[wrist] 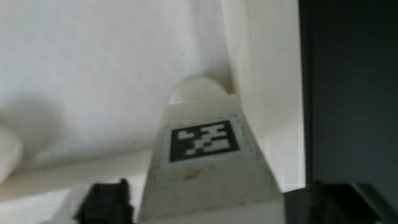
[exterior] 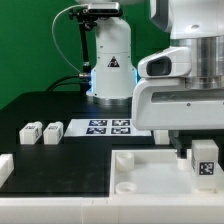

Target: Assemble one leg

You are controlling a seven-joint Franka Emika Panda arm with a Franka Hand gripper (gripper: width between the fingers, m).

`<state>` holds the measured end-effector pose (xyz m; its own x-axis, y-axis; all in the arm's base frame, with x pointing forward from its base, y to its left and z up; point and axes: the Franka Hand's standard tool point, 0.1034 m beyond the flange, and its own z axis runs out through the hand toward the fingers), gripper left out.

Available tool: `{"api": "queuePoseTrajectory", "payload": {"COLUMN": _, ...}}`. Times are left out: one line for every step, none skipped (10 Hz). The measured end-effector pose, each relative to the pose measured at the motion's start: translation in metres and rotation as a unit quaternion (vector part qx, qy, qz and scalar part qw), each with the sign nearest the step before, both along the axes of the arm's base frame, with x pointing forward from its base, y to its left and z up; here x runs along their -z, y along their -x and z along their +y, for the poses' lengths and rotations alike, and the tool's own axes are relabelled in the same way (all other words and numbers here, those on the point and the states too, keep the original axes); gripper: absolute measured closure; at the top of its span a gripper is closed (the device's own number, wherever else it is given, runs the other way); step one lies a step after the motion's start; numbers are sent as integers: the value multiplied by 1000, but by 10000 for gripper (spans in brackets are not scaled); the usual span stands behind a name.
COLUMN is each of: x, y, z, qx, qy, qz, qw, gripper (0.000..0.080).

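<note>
My gripper (exterior: pixel 197 148) is at the exterior view's right, over the near right part of the large white tray-like part (exterior: pixel 135 182). It is closing on a leg (exterior: pixel 205 162), a white block whose square tag faces the camera. In the wrist view the same leg (wrist: pixel 201 140) stands between my dark fingers (wrist: pixel 111 202), against the tray's white inner wall (wrist: pixel 107 60). I cannot tell if the leg touches the tray floor. Two more legs (exterior: pixel 30 132) (exterior: pixel 51 129) lie side by side on the black table at the left.
The marker board (exterior: pixel 108 126) lies flat behind the tray, in front of the robot base (exterior: pixel 110 70). A further white part (exterior: pixel 5 166) sits at the left edge. Black table (wrist: pixel 356 80) shows beside the tray's rim.
</note>
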<state>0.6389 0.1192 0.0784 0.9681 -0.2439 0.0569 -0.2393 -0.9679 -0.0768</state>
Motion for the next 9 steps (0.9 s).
{"api": "queuePoseTrajectory", "payload": {"x": 0, "y": 0, "z": 0, "qx": 46, "qy": -4, "qz": 3, "qw": 999, "gripper": 440}}
{"api": "queuePoseTrajectory", "payload": {"x": 0, "y": 0, "z": -2, "qx": 104, "qy": -7, "qz": 7, "qw": 995, "gripper": 505}}
{"api": "queuePoseTrajectory", "payload": {"x": 0, "y": 1, "z": -2, "qx": 179, "qy": -11, "qz": 12, "qw": 984, "gripper": 505}}
{"api": "queuePoseTrajectory", "payload": {"x": 0, "y": 1, "z": -1, "qx": 289, "qy": -13, "qz": 19, "qw": 957, "gripper": 505}}
{"api": "queuePoseTrajectory", "payload": {"x": 2, "y": 2, "z": 0, "qx": 410, "qy": -23, "qz": 24, "qw": 911, "gripper": 505}}
{"api": "queuePoseTrajectory", "payload": {"x": 2, "y": 2, "z": -1, "qx": 525, "qy": -41, "qz": 33, "qw": 850, "gripper": 505}}
{"api": "queuePoseTrajectory", "payload": {"x": 3, "y": 2, "z": -2, "qx": 578, "qy": -53, "qz": 43, "qw": 813, "gripper": 505}}
{"api": "queuePoseTrajectory", "payload": {"x": 2, "y": 2, "z": -2, "qx": 627, "qy": -58, "qz": 49, "qw": 775, "gripper": 505}}
{"api": "queuePoseTrajectory", "payload": {"x": 2, "y": 2, "z": 1, "qx": 635, "qy": -58, "qz": 49, "qw": 768, "gripper": 505}}
